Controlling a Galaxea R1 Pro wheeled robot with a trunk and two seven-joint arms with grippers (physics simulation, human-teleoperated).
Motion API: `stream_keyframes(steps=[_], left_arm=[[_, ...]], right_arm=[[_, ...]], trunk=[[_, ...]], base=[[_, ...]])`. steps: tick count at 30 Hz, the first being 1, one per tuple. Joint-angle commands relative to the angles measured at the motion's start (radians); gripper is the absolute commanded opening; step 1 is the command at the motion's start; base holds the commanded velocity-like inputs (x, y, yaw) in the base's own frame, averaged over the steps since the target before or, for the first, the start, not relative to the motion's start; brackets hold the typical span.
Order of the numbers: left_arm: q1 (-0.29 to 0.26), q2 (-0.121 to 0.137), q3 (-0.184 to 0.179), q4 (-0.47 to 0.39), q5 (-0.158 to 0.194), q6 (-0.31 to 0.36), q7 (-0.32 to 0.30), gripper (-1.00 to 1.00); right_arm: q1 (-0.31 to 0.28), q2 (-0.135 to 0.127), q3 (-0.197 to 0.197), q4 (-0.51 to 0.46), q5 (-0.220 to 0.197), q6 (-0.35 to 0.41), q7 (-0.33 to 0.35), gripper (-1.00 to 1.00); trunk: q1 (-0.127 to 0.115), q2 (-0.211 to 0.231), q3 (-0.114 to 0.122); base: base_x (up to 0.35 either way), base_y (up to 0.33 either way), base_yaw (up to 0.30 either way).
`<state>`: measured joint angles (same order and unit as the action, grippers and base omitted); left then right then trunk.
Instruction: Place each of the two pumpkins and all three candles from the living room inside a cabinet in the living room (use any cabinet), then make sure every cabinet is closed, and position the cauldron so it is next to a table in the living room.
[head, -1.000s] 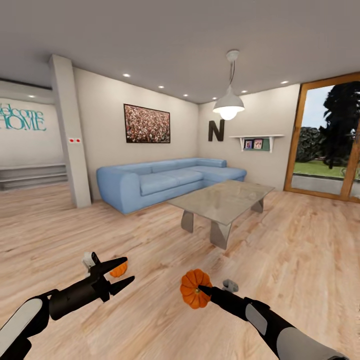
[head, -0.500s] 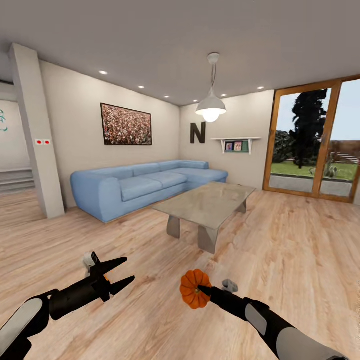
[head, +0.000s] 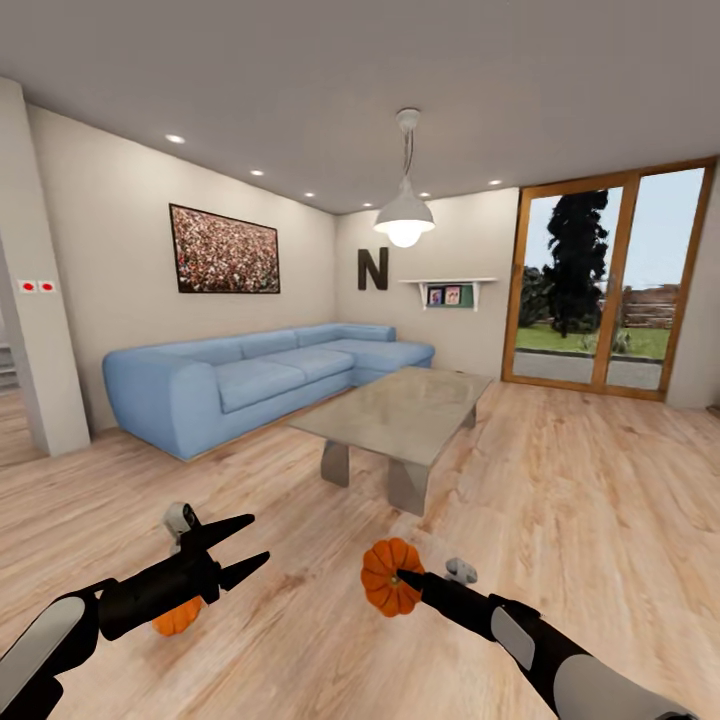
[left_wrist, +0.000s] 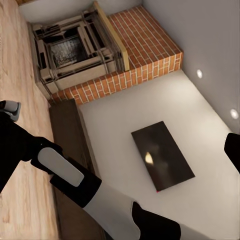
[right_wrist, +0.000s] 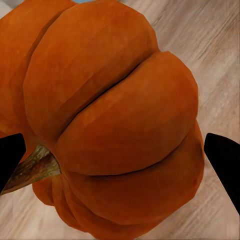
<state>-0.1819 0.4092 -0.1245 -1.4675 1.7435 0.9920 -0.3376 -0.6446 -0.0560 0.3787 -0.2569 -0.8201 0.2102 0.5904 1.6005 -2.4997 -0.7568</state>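
My right gripper (head: 398, 578) is shut on an orange ribbed pumpkin (head: 388, 592), held above the wood floor. In the right wrist view this pumpkin (right_wrist: 110, 115) sits between two dark fingertips (right_wrist: 224, 159), stem sideways. My left gripper (head: 258, 537) is open and holds nothing. The other pumpkin (head: 178, 618) lies on the floor, partly hidden behind my left arm. The glass-topped table (head: 400, 412) stands ahead in mid-room. In the left wrist view the long dark-brown cabinet (left_wrist: 66, 137) runs along a wall beyond my right arm. The candles and the cauldron are out of view.
A blue corner sofa (head: 240, 375) lines the far wall left of the table. Glass patio doors (head: 600, 290) are at the right. A pendant lamp (head: 403, 215) hangs over the table. A brick fireplace (left_wrist: 105, 50) adjoins the cabinet's end, and a dark screen (left_wrist: 162, 156) hangs above it.
The whole view has swung to the right, so sofa, table and pillar slid left in the picture. Both arms keep their pose; the right gripper still holds the pumpkin.
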Motion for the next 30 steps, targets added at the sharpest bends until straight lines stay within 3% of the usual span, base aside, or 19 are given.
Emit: stream_keyframes(steps=[1, 17, 30], left_arm=[[-0.001, 0.001, -0.001, 0.001, -0.006, 0.000, -0.009, 1.00], [-0.001, 0.003, -0.001, 0.004, -0.006, 0.000, -0.009, 1.00], [-0.001, 0.004, 0.007, 0.060, -0.007, -0.001, -0.008, 1.00]], right_arm=[[-0.001, -0.001, 0.002, -0.001, -0.011, 0.007, 0.000, -1.00], [0.000, 0.004, 0.003, -0.001, -0.010, 0.006, -0.001, -1.00], [-0.001, 0.004, 0.003, -0.001, -0.010, 0.006, -0.001, -1.00]], trunk=[[0.000, -0.001, -0.001], [0.000, -0.001, 0.000], [0.000, -0.001, 0.000]], base=[[0.093, 0.261, -0.011], [0.046, 0.278, -0.068], [0.181, 0.170, -0.006]])
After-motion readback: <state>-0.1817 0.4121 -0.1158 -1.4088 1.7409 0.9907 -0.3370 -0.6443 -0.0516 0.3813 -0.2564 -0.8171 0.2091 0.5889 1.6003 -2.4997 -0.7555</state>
